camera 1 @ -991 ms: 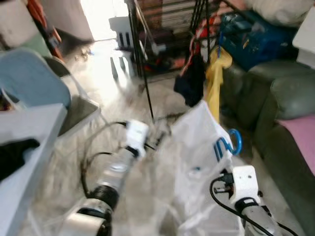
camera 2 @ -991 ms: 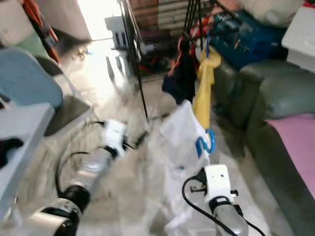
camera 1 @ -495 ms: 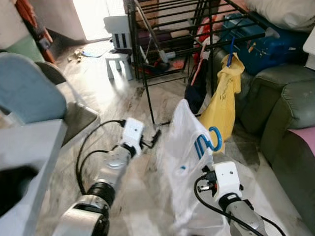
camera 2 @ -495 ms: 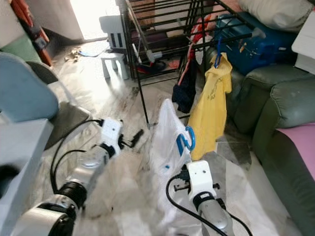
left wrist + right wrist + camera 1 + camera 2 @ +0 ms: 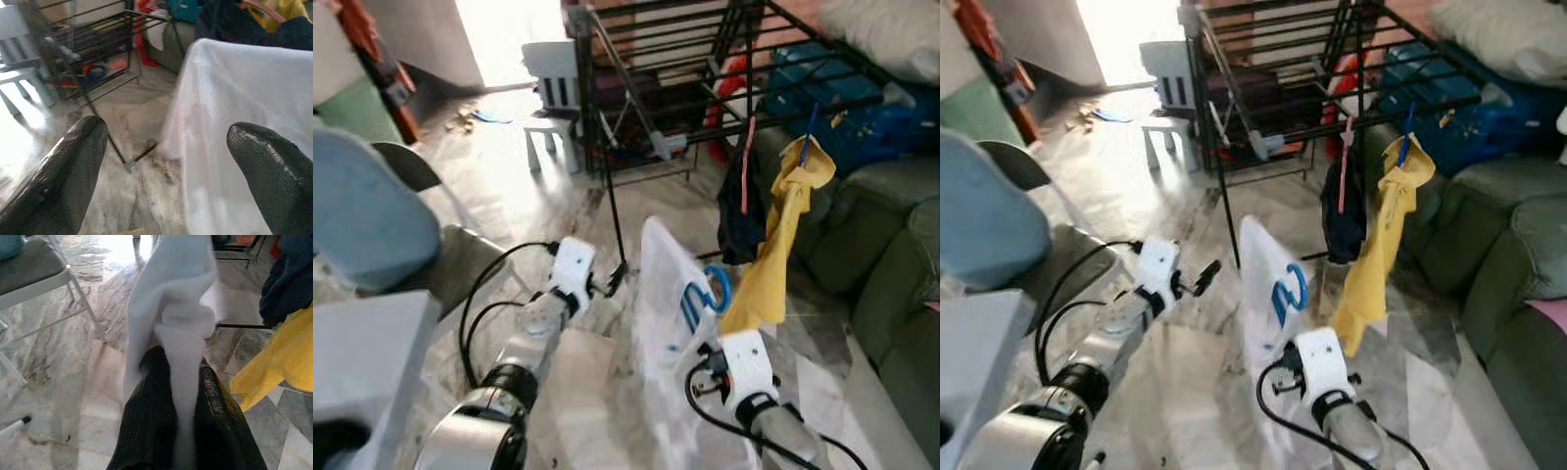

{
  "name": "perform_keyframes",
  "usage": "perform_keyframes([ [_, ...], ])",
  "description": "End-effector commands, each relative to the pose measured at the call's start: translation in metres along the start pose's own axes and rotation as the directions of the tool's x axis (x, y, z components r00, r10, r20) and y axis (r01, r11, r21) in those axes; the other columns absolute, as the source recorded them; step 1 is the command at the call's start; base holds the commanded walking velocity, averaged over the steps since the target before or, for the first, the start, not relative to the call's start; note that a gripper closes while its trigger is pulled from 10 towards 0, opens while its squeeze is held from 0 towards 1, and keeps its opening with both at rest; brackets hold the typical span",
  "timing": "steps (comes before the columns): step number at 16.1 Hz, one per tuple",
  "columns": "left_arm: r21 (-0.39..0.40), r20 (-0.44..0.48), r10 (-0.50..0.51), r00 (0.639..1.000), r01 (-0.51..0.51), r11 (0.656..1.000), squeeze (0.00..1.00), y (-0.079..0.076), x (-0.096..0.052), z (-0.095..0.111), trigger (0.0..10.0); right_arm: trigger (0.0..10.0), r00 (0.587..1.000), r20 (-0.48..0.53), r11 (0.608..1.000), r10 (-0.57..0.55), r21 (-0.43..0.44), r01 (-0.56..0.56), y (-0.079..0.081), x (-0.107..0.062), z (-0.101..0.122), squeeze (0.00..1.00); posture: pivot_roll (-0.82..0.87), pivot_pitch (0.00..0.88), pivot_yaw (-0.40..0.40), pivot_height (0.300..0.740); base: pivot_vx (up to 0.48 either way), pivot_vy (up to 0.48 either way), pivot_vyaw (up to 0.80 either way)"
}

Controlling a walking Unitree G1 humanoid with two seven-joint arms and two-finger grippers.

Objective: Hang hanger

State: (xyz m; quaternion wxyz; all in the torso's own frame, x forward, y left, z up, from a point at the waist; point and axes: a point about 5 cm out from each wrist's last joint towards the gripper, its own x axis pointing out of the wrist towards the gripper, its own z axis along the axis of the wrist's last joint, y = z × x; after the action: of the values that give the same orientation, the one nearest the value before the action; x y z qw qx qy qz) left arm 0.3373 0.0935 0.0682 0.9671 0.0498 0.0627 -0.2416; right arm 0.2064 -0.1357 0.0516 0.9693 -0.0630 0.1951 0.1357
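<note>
Right gripper (image 5: 182, 396): our two black fingers are pinched on the white garment (image 5: 1258, 284), cloth squeezed between them and rising beyond the tips
Hanger (image 5: 1289, 291): blue, its hook curling out at the top of the white garment, just past our right fingertips; how much of it lies under the cloth we cannot tell
Long axis: the garment stands up from our right fingers as a tall narrow sheet, hook end farthest from the wrist
Left gripper (image 5: 166, 161): fingers spread wide with nothing between them; the garment's edge lies just beyond and to the side of one fingertip (image 5: 274, 171), apart from it
Drying rack (image 5: 1263, 59): black bars, ahead of and above both sets of fingers, farther out than the hook
Already on the rack: a yellow shirt (image 5: 1381, 235) and a dark garment (image 5: 1342, 211) hang from a bar, off to the outer side of our right fingers
Nearer arm: we judge the right one, since it carries the hanger and the hook already points toward the bars
What the move turns on: we think the hook must go up and forward from our right fingertips to reach a free bar beside the hung clothes
</note>
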Motion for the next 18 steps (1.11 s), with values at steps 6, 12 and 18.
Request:
perform_keyframes([
  [6,0.017,-0.001,-0.038,0.999,0.038,0.999,0.00,-0.007,0.002,0.001,10.0,10.0,0.993,-0.005,0.993,-0.114,0.017,0.114,-0.021,0.001,0.004,0.00,-0.12,0.000,0.095,0.740,0.475,0.000,0.00],
  [12,-0.014,-0.013,-0.045,0.999,0.045,0.999,0.00,-0.008,0.001,-0.002,10.0,10.0,0.991,-0.015,0.991,-0.129,0.018,0.130,-0.023,0.002,0.003,0.00,-0.12,0.000,0.089,0.740,0.424,0.129,0.00],
  [18,-0.015,-0.018,-0.057,0.998,0.057,0.998,0.00,-0.012,0.001,-0.004,10.0,10.0,0.996,0.016,0.996,-0.086,0.006,0.086,-0.020,0.010,0.018,0.00,-0.12,0.000,0.085,0.740,0.067,0.042,0.00],
])
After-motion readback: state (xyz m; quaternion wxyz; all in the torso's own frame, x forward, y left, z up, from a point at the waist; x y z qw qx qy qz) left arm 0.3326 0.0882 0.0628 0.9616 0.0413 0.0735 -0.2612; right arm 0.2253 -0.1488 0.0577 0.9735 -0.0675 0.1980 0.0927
